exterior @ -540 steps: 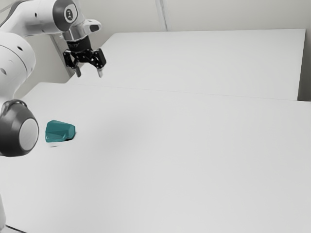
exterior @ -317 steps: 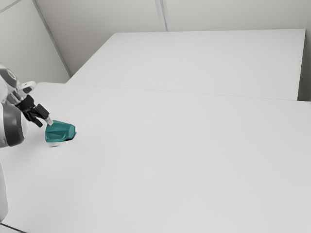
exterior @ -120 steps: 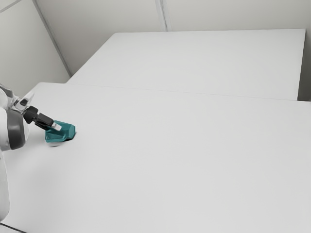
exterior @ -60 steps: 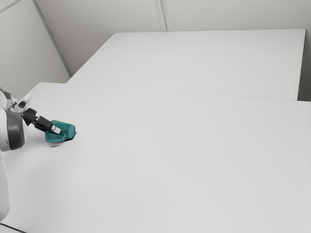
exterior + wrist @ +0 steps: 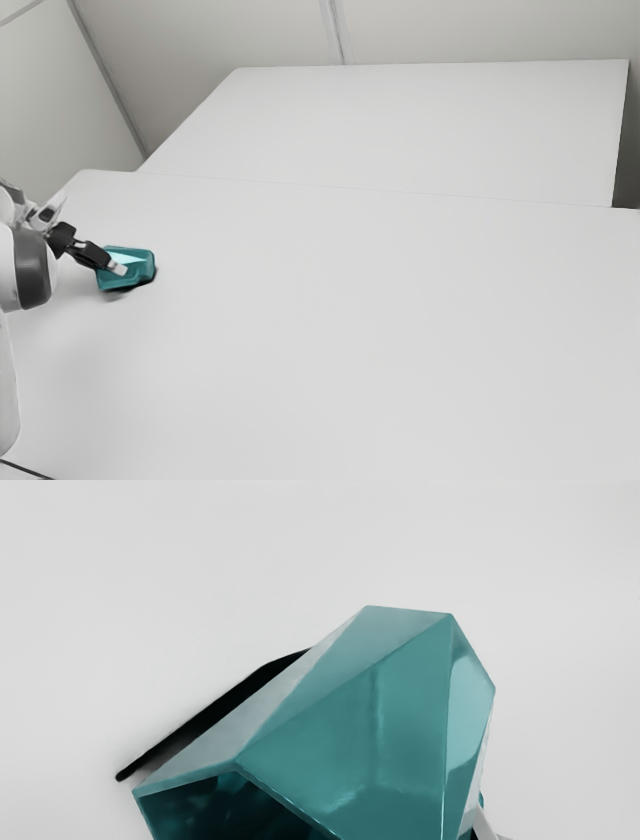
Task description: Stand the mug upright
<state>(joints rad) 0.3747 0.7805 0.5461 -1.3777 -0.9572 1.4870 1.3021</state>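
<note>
Because the faceted teal mug [image 5: 350,720] is tipped sideways, the black gripper [image 5: 118,268] is at it, presumably for righting, though whether clamped I cannot tell.

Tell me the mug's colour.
Teal. The mug shows it best in the wrist view.

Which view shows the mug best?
The wrist view: the mug looms large, with its faceted side and part of its dark opening. The exterior view shows it small, on its side, partly covered by the gripper.
</note>
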